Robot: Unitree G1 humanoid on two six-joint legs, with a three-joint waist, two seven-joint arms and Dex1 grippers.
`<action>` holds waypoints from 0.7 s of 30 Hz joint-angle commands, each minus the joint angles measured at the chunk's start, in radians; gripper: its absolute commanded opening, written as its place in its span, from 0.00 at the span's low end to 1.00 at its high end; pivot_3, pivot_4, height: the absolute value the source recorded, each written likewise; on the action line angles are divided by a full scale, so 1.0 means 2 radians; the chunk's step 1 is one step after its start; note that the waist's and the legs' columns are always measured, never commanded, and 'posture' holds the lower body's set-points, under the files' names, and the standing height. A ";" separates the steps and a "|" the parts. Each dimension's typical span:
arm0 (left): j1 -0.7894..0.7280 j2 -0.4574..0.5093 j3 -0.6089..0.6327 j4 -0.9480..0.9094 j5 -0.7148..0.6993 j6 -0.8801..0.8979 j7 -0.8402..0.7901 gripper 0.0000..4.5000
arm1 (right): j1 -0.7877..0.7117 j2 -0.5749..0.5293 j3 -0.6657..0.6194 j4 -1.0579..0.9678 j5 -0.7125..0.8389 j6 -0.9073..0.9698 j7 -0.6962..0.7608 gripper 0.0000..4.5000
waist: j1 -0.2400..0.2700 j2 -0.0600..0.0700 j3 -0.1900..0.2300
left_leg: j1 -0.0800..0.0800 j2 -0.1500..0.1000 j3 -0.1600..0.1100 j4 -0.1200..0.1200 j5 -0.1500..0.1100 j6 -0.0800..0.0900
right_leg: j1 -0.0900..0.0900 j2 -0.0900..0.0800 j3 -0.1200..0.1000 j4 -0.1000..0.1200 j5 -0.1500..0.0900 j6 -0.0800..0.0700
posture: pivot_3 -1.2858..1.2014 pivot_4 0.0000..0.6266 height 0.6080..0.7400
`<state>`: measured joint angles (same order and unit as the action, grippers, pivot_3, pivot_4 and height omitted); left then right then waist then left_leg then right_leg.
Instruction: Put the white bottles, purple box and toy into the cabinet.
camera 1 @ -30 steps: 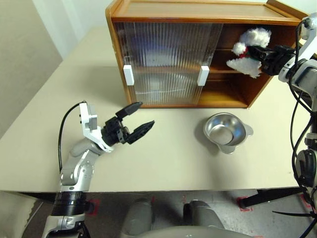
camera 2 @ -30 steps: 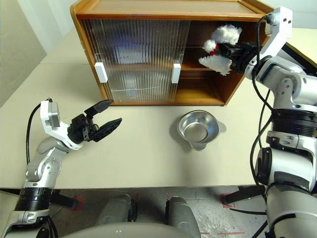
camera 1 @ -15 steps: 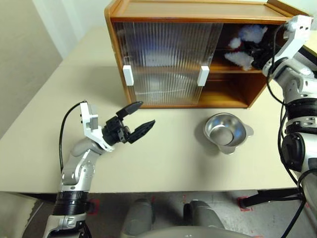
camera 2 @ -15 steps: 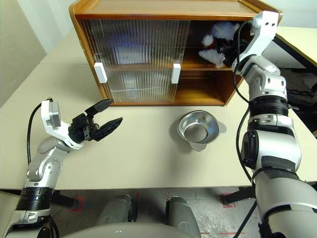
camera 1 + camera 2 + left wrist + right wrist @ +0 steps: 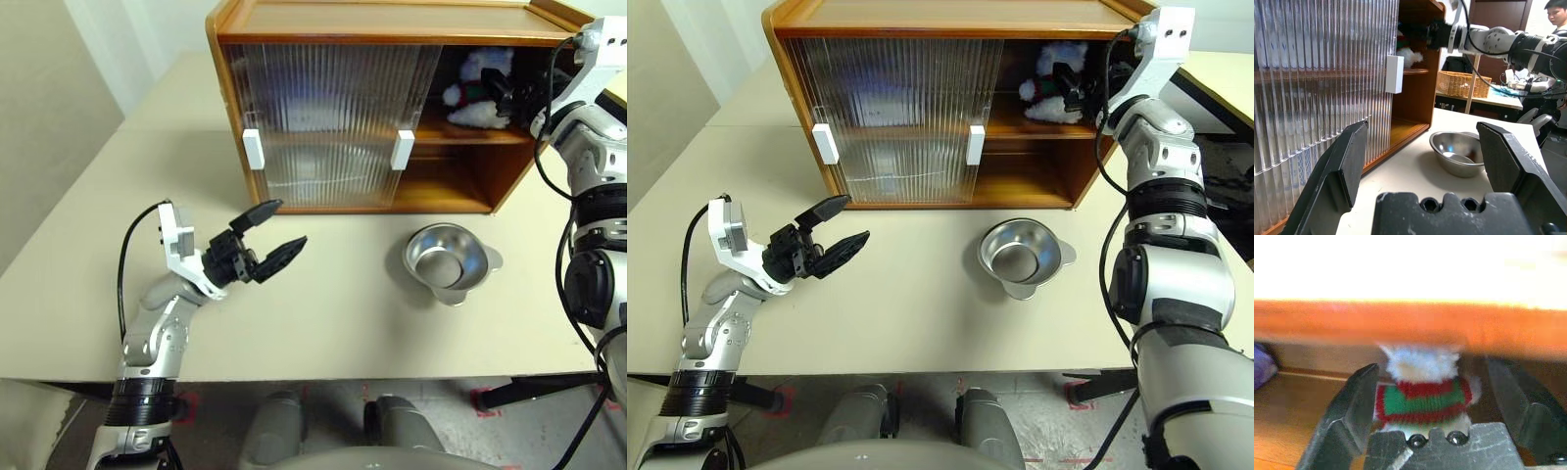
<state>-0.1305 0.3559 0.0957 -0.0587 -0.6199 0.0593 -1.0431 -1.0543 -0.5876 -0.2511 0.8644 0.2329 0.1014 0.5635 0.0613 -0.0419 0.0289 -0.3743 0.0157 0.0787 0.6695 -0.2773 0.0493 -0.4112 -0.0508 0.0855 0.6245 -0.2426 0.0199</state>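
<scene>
My left hand (image 5: 269,242) hovering low over the surface (image 5: 333,313) with fingers spread wide, metal bowl (image 5: 449,260) beyond, my right hand (image 5: 1435,396) reaching into the cabinet (image 5: 323,117), fingers parted around the toy (image 5: 1050,86) on the upper shelf, purple box (image 5: 1261,367) beside it

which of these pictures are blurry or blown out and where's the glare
Right wrist view: soft focus, the top washed out to white above the toy. Left wrist view: near fingers and bowl fairly sharp. Eye views: sharp, with highlights inside the bowl and pale sheen on the cabinet doors.
</scene>
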 commanded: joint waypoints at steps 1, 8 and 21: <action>0.002 0.002 -0.006 0.010 0.007 -0.001 -0.006 1.00 | 0.033 -0.017 0.002 -0.062 0.009 0.042 0.023 1.00 | 0.001 0.000 0.000 | 0.000 0.000 0.000 0.000 0.000 0.000 | 0.000 0.000 0.000 0.000 0.000 0.000 | 0.58 0.00 1.00; 0.002 0.004 -0.005 0.010 0.006 0.001 -0.008 1.00 | 0.142 -0.079 -0.022 -0.262 0.120 0.265 0.130 1.00 | 0.005 0.000 0.000 | 0.000 0.000 0.000 -0.001 0.000 0.000 | 0.000 0.000 0.000 -0.001 0.000 0.000 | 0.58 0.00 1.00; 0.006 0.003 -0.006 0.011 0.005 0.001 -0.008 1.00 | 0.399 -0.130 -0.074 -0.339 0.225 0.486 0.164 1.00 | 0.004 0.000 -0.001 | 0.000 0.000 -0.001 0.002 0.000 0.000 | 0.002 0.003 -0.001 -0.001 0.000 0.001 | 0.58 0.00 1.00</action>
<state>-0.1236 0.3617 0.0935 -0.0372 -0.6207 0.0592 -1.0589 -0.2716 -0.8679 -0.3744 0.1686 0.6890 1.0873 0.9209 0.0700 -0.0416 0.0278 -0.3738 0.0160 0.0764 0.6762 -0.2770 0.0498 -0.4076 -0.0427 0.0849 0.6238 -0.2442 0.0218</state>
